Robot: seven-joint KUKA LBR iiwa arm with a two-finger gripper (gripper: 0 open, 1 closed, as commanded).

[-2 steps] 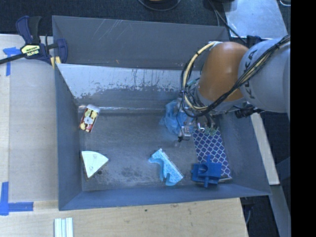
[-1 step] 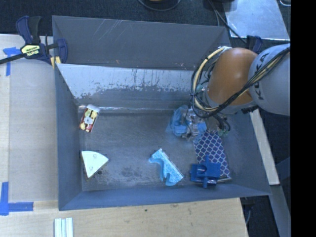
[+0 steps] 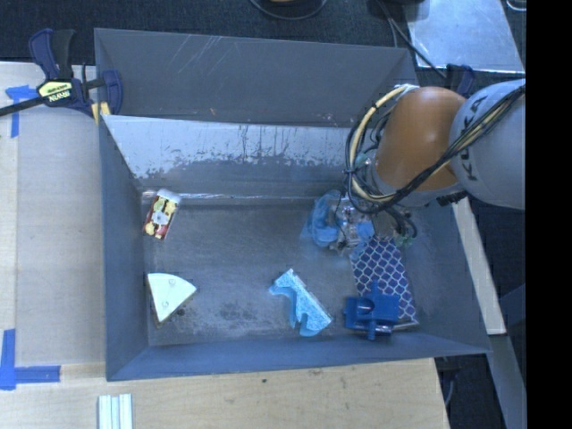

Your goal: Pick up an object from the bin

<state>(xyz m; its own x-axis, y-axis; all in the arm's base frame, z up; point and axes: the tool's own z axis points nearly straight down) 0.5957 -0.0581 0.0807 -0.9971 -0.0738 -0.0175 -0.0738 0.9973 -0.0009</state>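
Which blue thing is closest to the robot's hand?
The plain blue lump at the back of the bin floor, right beside the gripper. The patterned cloth, dark blue clip and pale blue piece lie farther forward.

Arm (image 3: pixel 496 146): fat rounded tube, pale grey, smooth shell.
Wrist cover (image 3: pixel 422 137): glossy orange-brown dome.
Cables (image 3: pixel 361 146): bundle of yellow, black and white leads, looping round the dome's left side and across the grey shell.
Gripper (image 3: pixel 344 226): small, silvery metal with dark bits, under the dome; finer detail too small to tell.
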